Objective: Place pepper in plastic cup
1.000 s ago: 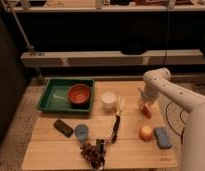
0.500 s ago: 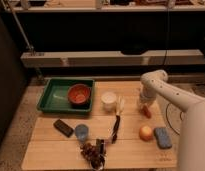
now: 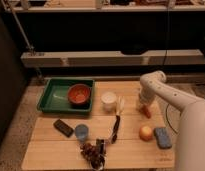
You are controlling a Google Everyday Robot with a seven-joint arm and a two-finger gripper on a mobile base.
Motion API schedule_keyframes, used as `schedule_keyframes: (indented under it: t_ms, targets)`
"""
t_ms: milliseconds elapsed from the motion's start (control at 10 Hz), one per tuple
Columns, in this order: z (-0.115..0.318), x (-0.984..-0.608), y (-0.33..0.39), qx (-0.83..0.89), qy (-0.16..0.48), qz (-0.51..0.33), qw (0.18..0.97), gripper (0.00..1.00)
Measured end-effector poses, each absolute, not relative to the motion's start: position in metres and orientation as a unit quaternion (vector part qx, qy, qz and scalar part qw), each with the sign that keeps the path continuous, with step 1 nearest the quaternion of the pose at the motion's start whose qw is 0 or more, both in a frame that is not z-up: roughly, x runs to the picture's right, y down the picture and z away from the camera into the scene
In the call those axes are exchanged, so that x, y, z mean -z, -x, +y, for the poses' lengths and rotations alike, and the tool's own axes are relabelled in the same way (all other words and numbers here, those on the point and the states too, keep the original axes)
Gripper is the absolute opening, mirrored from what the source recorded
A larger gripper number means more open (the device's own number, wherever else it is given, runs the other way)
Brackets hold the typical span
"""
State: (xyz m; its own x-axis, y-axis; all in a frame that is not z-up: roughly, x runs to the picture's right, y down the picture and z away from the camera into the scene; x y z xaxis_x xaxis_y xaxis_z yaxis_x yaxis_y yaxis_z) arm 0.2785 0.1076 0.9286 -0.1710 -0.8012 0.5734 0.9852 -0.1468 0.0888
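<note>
Fingers (image 3: pixel 144 106) sit at small tapered orange-red pepper (image 3: pixel 147 113).

The counter (image 3: pixel 56 150) is pale, matt wood laid in planks with visible seams. The green tray (image 3: pixel 55 94) looks like smooth plastic with a faint sheen, and the orange-red bowl (image 3: pixel 79 95) in it is glossier. The plastic cup (image 3: pixel 81 132) is translucent pale blue. The white cup (image 3: pixel 109 101) is opaque and dull. The pepper (image 3: pixel 145 111) has smooth orange-red skin. The blue sponge (image 3: pixel 162 137) looks soft and matt. The arm (image 3: pixel 168 95) has a smooth white shell, and its gripper (image 3: pixel 143 105) hangs right by the pepper, over the counter's right side.
</note>
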Motion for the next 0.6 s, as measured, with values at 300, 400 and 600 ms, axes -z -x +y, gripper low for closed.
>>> schedule_keyframes:
  t_ms: [300, 400, 600]
  targets:
    - [0.1092, -0.9319, -0.2805, 0.723, 0.189, -0.244, 0.618, 0.43]
    - [0.1094, -0.9316, -0.2797, 0.723, 0.189, -0.245, 0.617, 0.33]
    - [0.1082, -0.9315, -0.2765, 0.724, 0.188, -0.246, 0.616, 0.04]
